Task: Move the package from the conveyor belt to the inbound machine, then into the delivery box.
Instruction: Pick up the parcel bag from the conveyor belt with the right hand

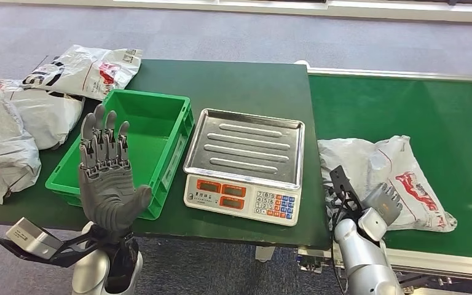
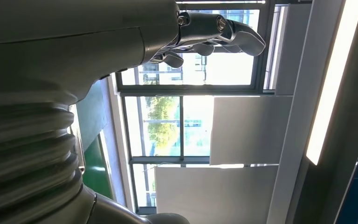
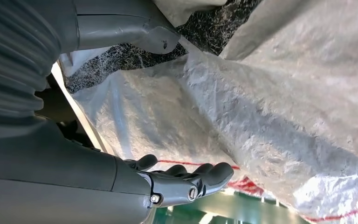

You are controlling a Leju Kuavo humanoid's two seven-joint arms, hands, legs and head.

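Package: a grey plastic mail bag with red print (image 1: pixel 384 181) lies on the green conveyor belt (image 1: pixel 442 117), at its near end, just beside the table (image 1: pixel 246 80).
My right hand: my right hand (image 1: pixel 381 206) is at the near edge of the package; in the right wrist view my fingers (image 3: pixel 200 175) are curled and lie against the crinkled plastic, with my thumb on the other side of a fold. I cannot tell whether I have a firm hold or am only touching it.
My left hand: my left hand (image 1: pixel 104 178) is raised above the front of the green box (image 1: pixel 153 132), palm up and outward, fingers spread, holding nothing.
Weighing scale: the inbound machine, a scale with a bare steel tray (image 1: pixel 246 147) and a keypad, stands on the table between the green box and the belt.
Delivery box: I take it to be the green box, which has nothing in it.
Other bags: several grey and white bags (image 1: pixel 31 117) lie on the table beyond the box, well apart from my hands.
Done: nothing yet, as I judge it; the package is not lifted off the belt.
Left: secure the grasp, carry the package to the steel tray, then move it on into the green box.
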